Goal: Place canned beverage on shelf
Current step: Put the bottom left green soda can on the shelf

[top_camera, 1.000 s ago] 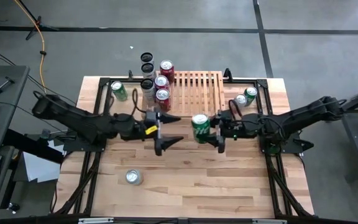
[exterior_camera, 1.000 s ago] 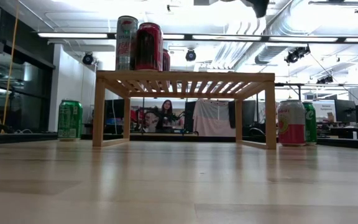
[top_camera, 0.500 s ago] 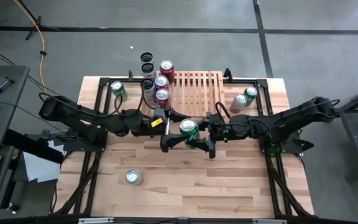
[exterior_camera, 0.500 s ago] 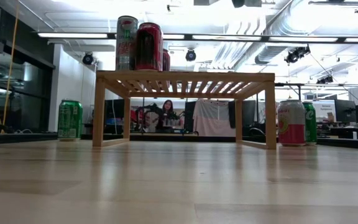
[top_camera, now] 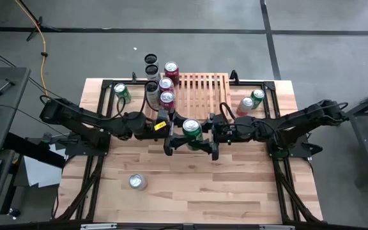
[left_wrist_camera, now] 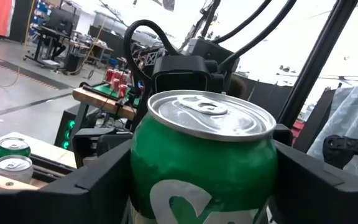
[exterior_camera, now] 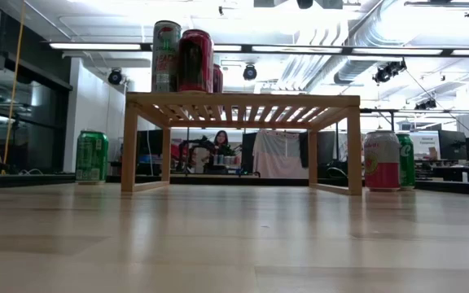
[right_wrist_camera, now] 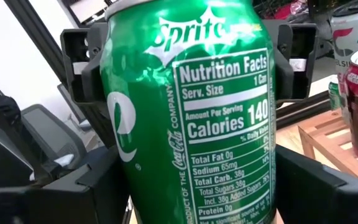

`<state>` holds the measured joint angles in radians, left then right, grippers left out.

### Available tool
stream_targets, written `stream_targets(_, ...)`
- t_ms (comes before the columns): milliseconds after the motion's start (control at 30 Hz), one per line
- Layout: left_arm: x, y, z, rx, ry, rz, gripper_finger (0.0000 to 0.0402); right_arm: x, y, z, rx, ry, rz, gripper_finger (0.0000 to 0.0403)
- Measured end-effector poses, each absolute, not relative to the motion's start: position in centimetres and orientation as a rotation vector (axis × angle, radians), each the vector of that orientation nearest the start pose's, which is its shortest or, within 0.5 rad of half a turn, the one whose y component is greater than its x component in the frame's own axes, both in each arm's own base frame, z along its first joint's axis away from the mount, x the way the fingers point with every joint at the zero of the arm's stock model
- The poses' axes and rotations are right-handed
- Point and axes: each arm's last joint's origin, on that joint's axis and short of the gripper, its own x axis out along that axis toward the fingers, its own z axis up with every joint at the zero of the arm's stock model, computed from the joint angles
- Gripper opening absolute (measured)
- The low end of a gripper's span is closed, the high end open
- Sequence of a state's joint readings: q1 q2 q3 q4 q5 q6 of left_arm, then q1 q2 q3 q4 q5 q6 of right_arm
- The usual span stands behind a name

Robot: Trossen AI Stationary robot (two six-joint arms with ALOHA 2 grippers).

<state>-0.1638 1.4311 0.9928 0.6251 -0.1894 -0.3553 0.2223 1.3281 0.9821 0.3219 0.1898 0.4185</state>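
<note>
You had bright, even overhead light; ceiling strips (exterior_camera: 243, 46) glared in the low view, and the near tabletop (exterior_camera: 234, 252) blurred.

Green can (top_camera: 192, 130), light-wood shelf (top_camera: 200, 89)

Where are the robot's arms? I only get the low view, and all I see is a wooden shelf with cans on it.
Observer: In front of the shelf. The left gripper and right gripper both clasp one green can.
Operator: What drink is that?
Observer: Sprite, going by the print in the right wrist view.
Operator: Is there room on the shelf?
Observer: Yes. From above, the shelved cans stand only along its left end, and the other slats are bare.
</note>
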Motion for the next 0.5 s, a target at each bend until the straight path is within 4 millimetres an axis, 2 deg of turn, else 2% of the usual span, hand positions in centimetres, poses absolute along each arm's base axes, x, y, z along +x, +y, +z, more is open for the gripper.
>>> stream_targets(233,32.2,-4.7,33.2,-0.386,-0.178,-0.005,0.0289,29.7,6.2,33.0,0.415,0.033,0.027,0.0297)
stream_targets(500,30.6,-3.3,33.8,-0.341,-0.07,0.051,0.0289,28.9,5.9,33.3,0.414,0.07,0.001,0.0381)
